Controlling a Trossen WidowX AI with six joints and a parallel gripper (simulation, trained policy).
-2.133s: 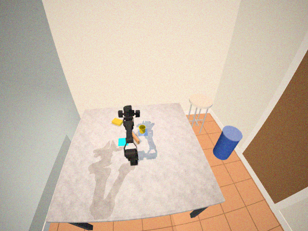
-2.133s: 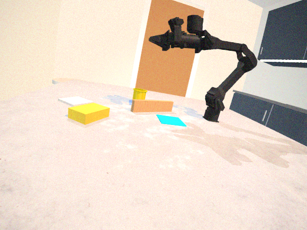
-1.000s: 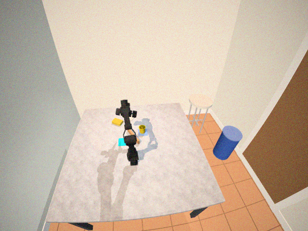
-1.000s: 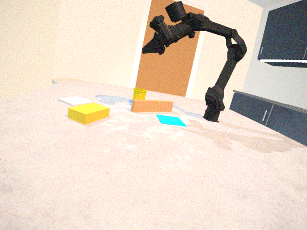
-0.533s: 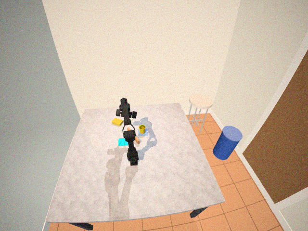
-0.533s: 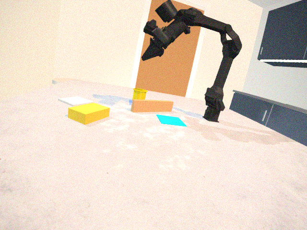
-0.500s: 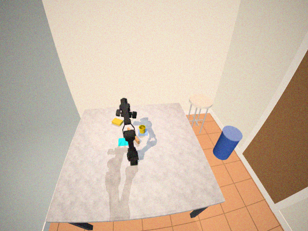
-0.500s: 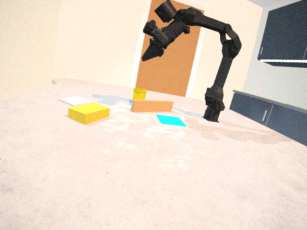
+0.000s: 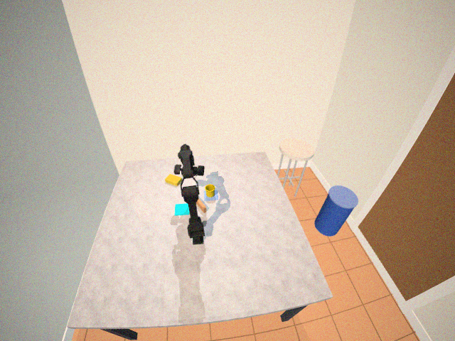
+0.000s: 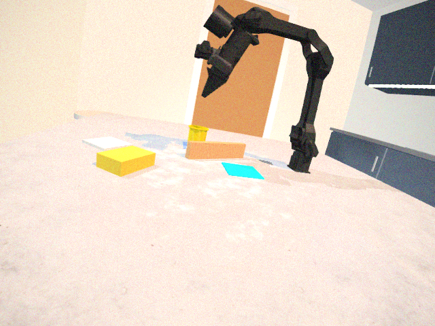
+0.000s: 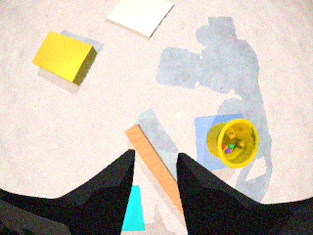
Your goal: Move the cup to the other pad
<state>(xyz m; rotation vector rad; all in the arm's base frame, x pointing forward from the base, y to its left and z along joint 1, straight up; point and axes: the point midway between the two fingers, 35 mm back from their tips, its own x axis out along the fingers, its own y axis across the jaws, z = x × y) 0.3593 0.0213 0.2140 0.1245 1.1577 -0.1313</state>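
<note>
Orange bar [image 9: 201,205] [image 10: 215,150] [image 11: 156,168] between cyan and blue pads [image 9: 181,209] [image 10: 242,170] [image 11: 133,211].

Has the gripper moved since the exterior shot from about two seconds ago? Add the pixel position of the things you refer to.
Yes. The gripper [image 10: 204,95] [image 11: 156,158] has swung down: its tips were well above the yellow cup [image 10: 198,134] [image 11: 239,143], pointing sideways, and now point down, nearer its height.
</note>
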